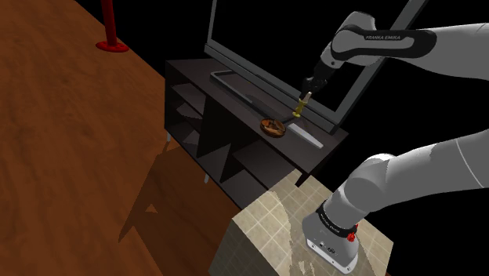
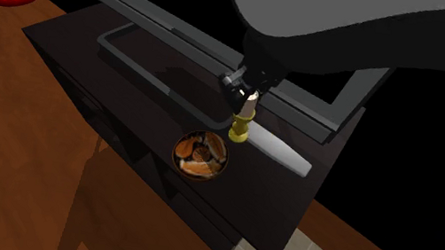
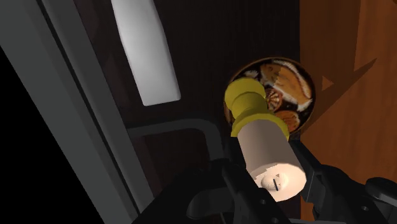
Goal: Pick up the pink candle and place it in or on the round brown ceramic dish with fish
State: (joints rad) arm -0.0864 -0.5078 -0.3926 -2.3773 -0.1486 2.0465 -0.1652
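Note:
The candle [image 3: 267, 149] is a pale pink cylinder on a yellow holder [image 2: 239, 131]. My gripper [image 3: 272, 184] is shut on the pink body, holding it above the dark cabinet top. The round brown dish with fish [image 2: 201, 153] sits on the cabinet near its front edge, just below and beside the candle's yellow base. In the shoulder view the candle [image 1: 301, 105] hangs from the gripper [image 1: 308, 89] a little above and to the right of the dish [image 1: 273, 125].
A flat grey bar [image 2: 275, 152] lies on the dark cabinet [image 2: 122, 65] to the right of the dish. A large framed screen [image 1: 266, 47] stands along the back. A red stand [image 1: 112, 43] is on the wooden floor [image 1: 70, 141].

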